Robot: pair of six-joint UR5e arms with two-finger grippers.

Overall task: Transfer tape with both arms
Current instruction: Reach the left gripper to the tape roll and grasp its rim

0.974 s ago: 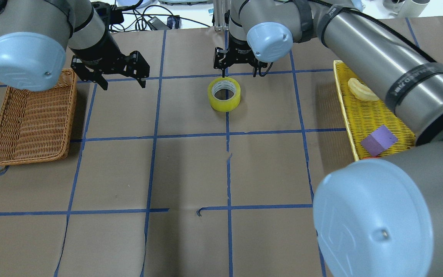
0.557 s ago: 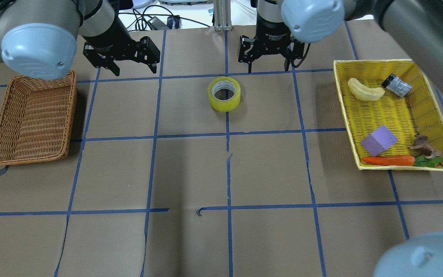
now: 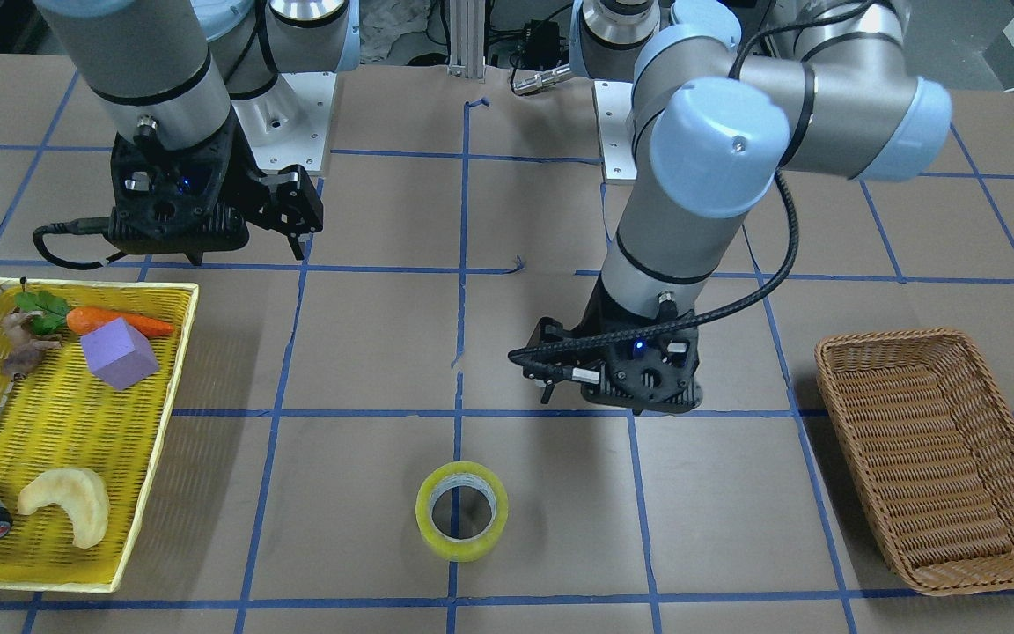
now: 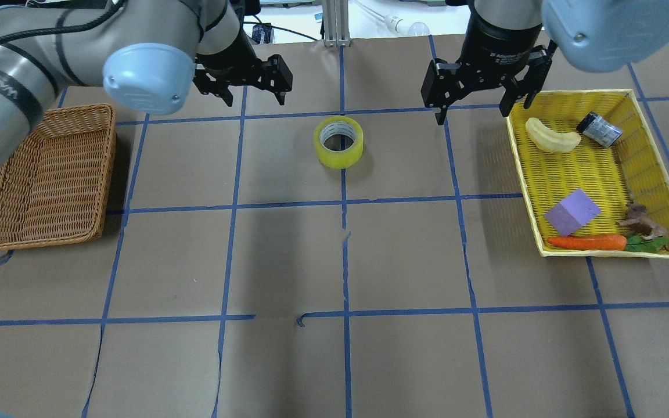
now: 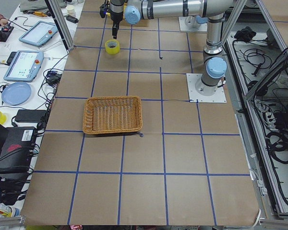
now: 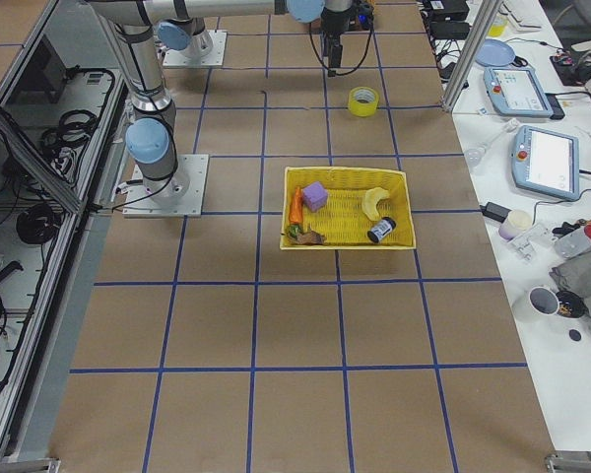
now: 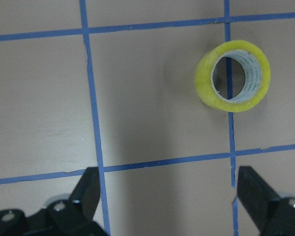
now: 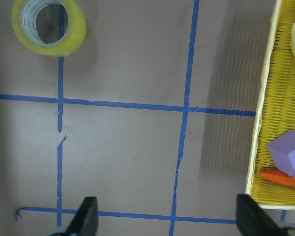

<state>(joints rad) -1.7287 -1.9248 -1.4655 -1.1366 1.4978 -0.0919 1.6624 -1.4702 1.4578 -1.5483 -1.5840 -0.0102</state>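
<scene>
The yellow tape roll (image 4: 338, 141) lies flat on the brown paper near the table's far middle, its pale core facing up. It also shows in the front view (image 3: 462, 511), the left wrist view (image 7: 232, 75) and the right wrist view (image 8: 49, 25). My left gripper (image 4: 255, 96) is open and empty, hovering above the table to the tape's left. My right gripper (image 4: 475, 113) is open and empty, hovering to the tape's right near the yellow tray. Neither gripper touches the tape.
A brown wicker basket (image 4: 108, 168) stands at the left. A yellow mesh tray (image 4: 524, 174) at the right holds a purple cube (image 4: 572, 212), a carrot (image 4: 587, 242), a pale curved piece (image 4: 550, 136), a small grey cylinder (image 4: 600, 129) and a brown figure.
My right gripper has pulled away from the tape's far rim and moved right toward the tray. My left gripper has moved right, closer to the tape. The tape has not moved.
</scene>
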